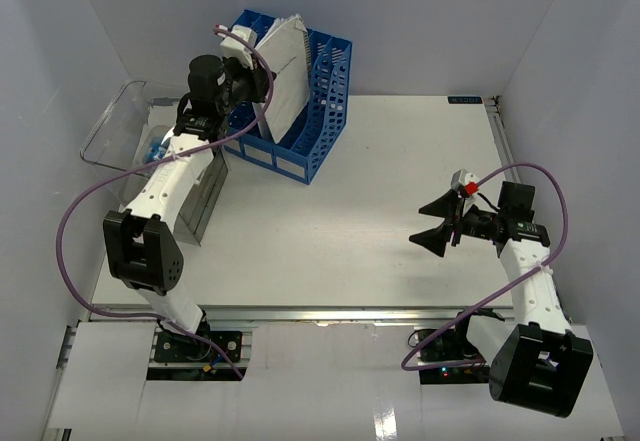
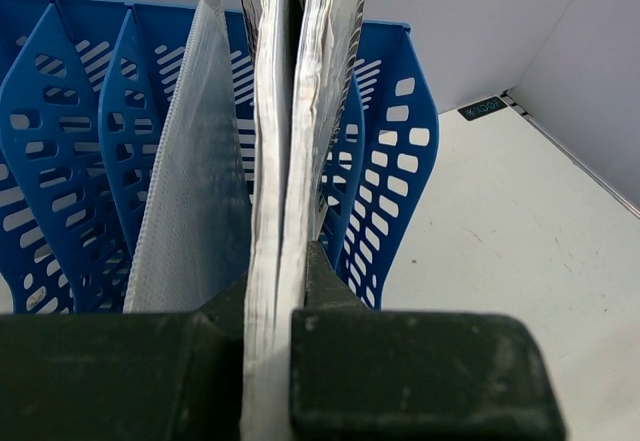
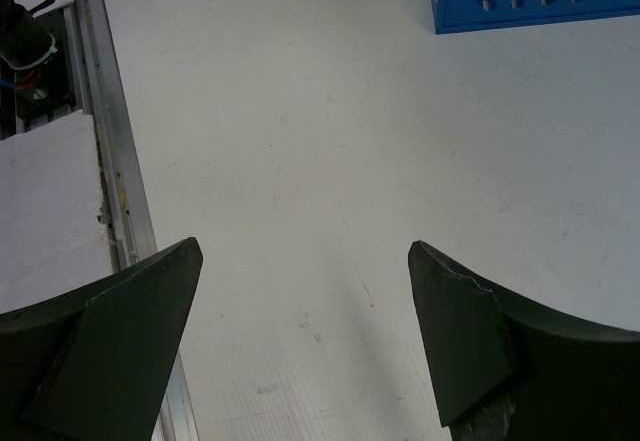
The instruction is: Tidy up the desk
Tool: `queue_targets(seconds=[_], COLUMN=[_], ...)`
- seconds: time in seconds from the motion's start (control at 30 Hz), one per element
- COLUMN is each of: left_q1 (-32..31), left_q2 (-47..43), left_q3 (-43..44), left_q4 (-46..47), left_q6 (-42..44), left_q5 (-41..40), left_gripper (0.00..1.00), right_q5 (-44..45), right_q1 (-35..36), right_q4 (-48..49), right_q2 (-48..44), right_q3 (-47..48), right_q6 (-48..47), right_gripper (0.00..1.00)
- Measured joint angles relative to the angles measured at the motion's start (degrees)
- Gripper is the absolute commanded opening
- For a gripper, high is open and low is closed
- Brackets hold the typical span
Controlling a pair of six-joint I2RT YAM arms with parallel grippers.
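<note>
A large white desk (image 1: 380, 181) fills the floor of a white-walled booth, with a metal rail (image 1: 330, 313) along its near edge. At the far left corner of the desk stands a blue slotted file rack (image 1: 310, 131). The left gripper (image 1: 247, 83) is closed tight on a thick white bundle of papers (image 1: 285, 61), which stands upright at the rack. The wrist camera shows the fingers (image 2: 400, 371) pinching the bundle's near edge; its top runs out of that view, and whether its bottom sits in a slot cannot be made out. A grey mesh sleeve (image 2: 190, 181) stands in a slot just beside it.

Left of the rack is a clear plastic bin (image 1: 115, 126), its contents mostly hidden by the arm. A grey boxy object (image 1: 205, 201) lies beside the arm, too covered to identify.

On the right, the right gripper (image 1: 435, 223) hangs over bare desk with its jaws spread wide, holding nothing.
</note>
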Motion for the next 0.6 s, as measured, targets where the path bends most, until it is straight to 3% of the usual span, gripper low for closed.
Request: queue_targets(seconds=[0.6], left_q1=[0.0], left_q2=[9.3], left_q3=[-2.7], left_q4=[9.0], left_q6=[1.3], left_q5=[2.6], left_gripper=[0.0], right_q5=[1.2], right_q1=[0.0], right_q4=[1.1], right_q2=[1.4], right_q3=[-0.8], right_q6=[0.5], right_gripper=[0.9])
